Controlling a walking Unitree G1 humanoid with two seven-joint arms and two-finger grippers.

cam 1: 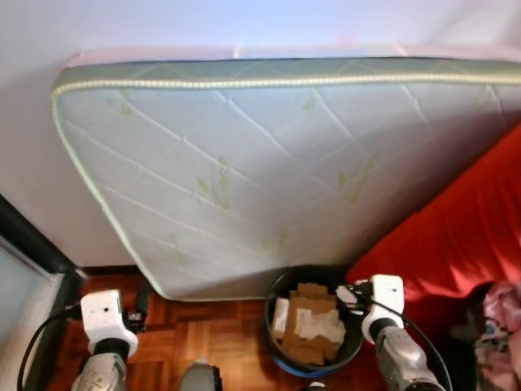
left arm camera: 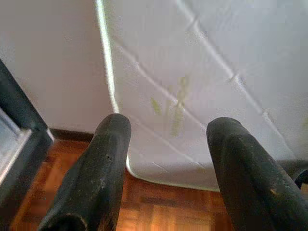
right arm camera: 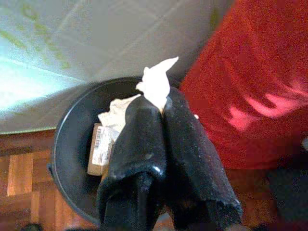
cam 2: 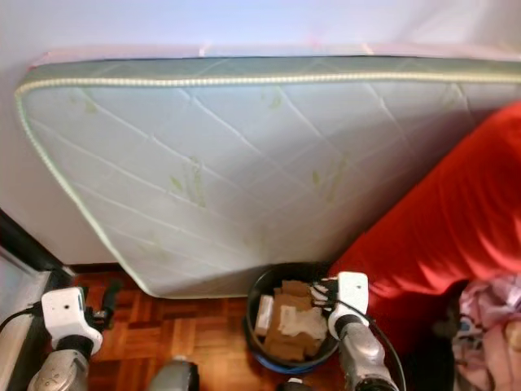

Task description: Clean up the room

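Presently, my right gripper [right arm camera: 161, 103]: fingers pressed together, pinching a white crumpled tissue [right arm camera: 156, 86] at the tips, held over the black bin [cam 1: 313, 326]. Bin: on the parquet floor [cam 1: 212, 338], holding brown cardboard pieces [cam 1: 305, 322] and white paper, just beside the red cover [cam 1: 464, 236]. My left gripper [left arm camera: 166, 144]: fingers spread wide, nothing between them, facing the quilted mattress [cam 1: 269, 179]. Mattress: on edge, leaning against the white wall [cam 1: 32, 122], touching the floor behind the bin

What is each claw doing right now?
Left claw: open, empty.
Right claw: closed on a white tissue over the bin.
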